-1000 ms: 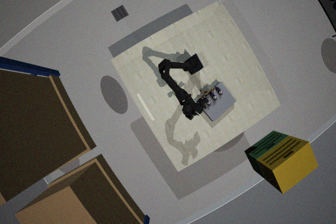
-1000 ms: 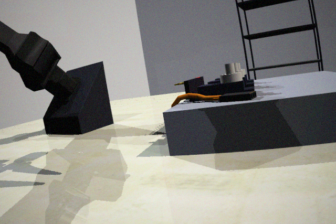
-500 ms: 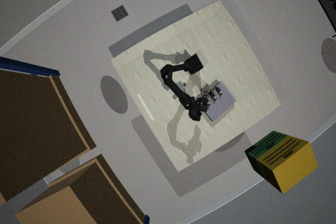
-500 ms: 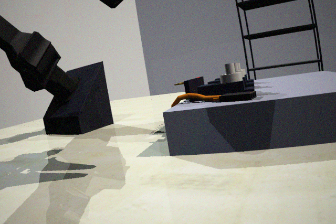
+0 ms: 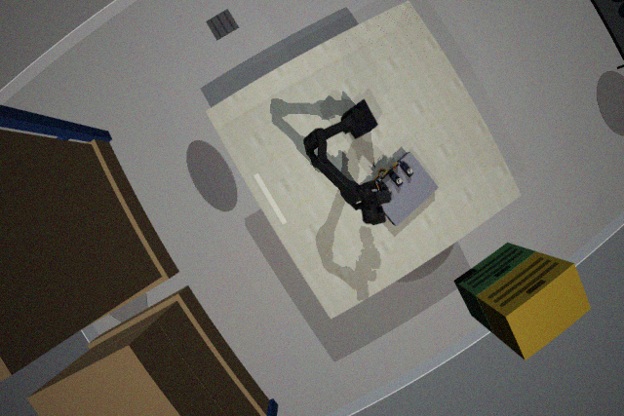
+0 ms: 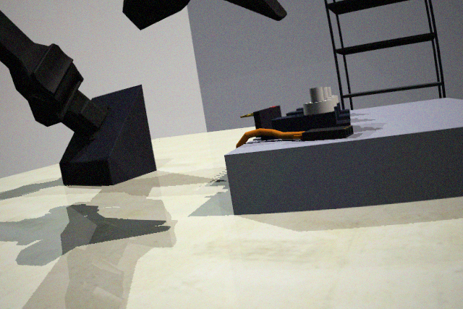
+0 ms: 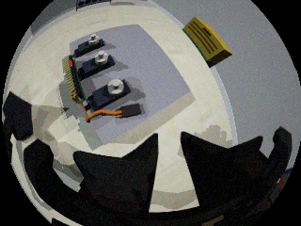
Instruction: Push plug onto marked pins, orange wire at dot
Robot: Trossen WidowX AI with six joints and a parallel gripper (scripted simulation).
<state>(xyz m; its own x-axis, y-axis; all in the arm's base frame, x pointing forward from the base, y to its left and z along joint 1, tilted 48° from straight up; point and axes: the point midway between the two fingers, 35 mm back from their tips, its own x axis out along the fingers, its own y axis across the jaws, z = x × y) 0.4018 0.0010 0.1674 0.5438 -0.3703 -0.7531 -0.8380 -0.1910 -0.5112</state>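
Observation:
The black plug lies flat on top of the lavender-grey holder block, beside the nearest servo. Its orange-looking lead bends toward the block's edge near the end of the pin row. The golden pins stick out sideways from a dark strip with a small red mark. The dot and full band cannot be made out. My gripper is partly open, with nothing between its fingers. It hangs above the block, clear of the plug.
Two more servos with white horns stand along the pin row. The arm's base stands on the pale table. A yellow and green box and shelving are beyond the table.

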